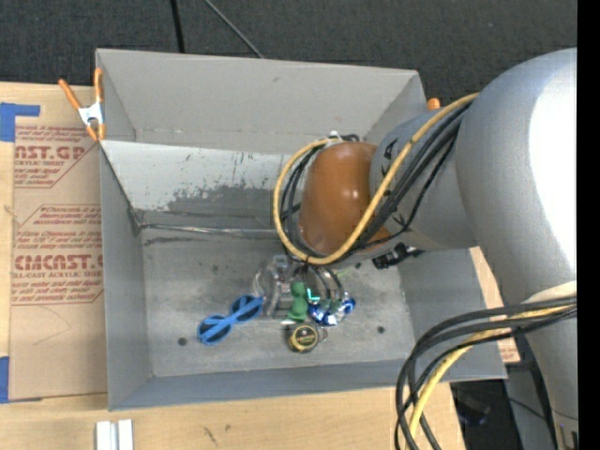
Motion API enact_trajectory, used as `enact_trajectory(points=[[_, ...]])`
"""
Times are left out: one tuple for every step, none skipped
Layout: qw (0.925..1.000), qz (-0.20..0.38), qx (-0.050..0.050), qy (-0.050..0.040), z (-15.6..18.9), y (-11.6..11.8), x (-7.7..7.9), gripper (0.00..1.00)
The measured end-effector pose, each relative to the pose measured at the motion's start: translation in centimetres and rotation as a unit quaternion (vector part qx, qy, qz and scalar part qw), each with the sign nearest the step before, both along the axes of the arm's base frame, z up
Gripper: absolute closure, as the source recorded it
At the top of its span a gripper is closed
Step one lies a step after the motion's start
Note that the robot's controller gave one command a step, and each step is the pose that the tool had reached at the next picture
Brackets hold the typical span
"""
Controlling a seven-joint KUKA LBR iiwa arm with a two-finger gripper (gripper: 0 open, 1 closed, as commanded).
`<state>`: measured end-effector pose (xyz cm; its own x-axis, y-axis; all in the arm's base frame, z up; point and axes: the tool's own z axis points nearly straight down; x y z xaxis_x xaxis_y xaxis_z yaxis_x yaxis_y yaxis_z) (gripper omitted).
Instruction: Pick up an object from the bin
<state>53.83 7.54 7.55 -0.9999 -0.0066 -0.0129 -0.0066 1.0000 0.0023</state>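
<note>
Front of the bin: the low front wall of the grey metal bin (253, 382) is nearest to the camera; the floor strip just behind it is bare.
Round thing: a small round piece (302, 337), gold rim with a dark middle, lies flat on the floor. It is the nearest thing of the small cluster.
Blue loop: a blue looped thing (230, 319), like a twisted band, lies to the left of the round piece, apart from it. Its right end comes near to the cluster.
Blue shiny pieces: some small blue and white glossy bits (334, 308) lie just behind and right of the round piece.
Green piece: a small bright green thing (299, 298) sits in the middle of the cluster, right under the gripper.
Silvery piece: a pale, metal-looking thing (275, 282) is just left of the green piece.
Gripper: the gripper (307, 287) is low in the bin, over the green piece, at the centre-right of the floor.
Claw state: I cannot tell if it is open or closed, or if it grips something; the wrist covers it.
Orange cover: the orange cover (333, 195) on the wrist stands above the gripper, with yellow and black cables (284, 204) looped around it.
Arm: the big grey arm (525, 176) comes in from the right.
Back of the bin: scratched floor, then the sloped back wall.
</note>
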Motion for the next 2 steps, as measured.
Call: enact_trajectory(points=[[0.9987,0.051,0.000,0.0055,-0.58,6.67,-0.85,0.00],[0.9988,0.049,-0.001,0.0058,-0.56,6.33,-0.80,1.00]])
